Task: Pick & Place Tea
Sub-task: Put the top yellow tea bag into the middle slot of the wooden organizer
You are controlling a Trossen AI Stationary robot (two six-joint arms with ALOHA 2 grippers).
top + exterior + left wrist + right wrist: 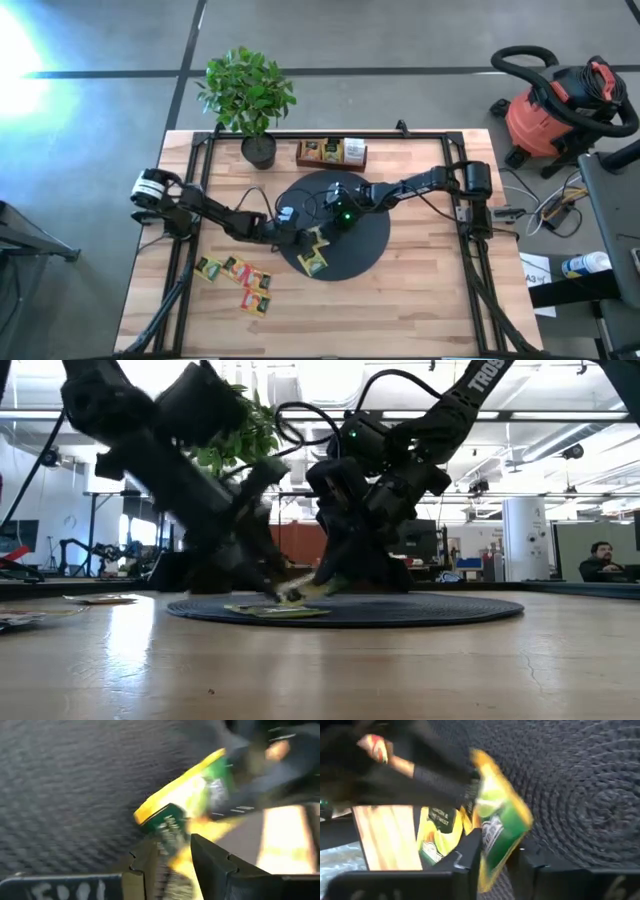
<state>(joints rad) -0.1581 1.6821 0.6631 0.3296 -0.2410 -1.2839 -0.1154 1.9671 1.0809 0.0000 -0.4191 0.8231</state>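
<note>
While most of the work plainly lies ahead of you, the high view shows both arms meeting over the black disc [345,262]. One tea sachet lies at its near-left edge, more loose sachets [238,275] sit on the table [420,310] well to the left of it, and the wooden tray [331,158] at the back already holds some.

From the low view, you see the left gripper [268,585] and right gripper [335,582] both down at the disc, just beside each other, over a flat sachet [275,611].

Looking through the left wrist view, you have a green and yellow sachet [172,822] beyond the narrowly parted fingers [212,862].

By the right wrist view, the same green sachet [497,837] stands on edge between that arm's fingers [467,852], which are closing round it. My judgement: you are mid hand-over, with nearly every loose sachet left to place.
</note>
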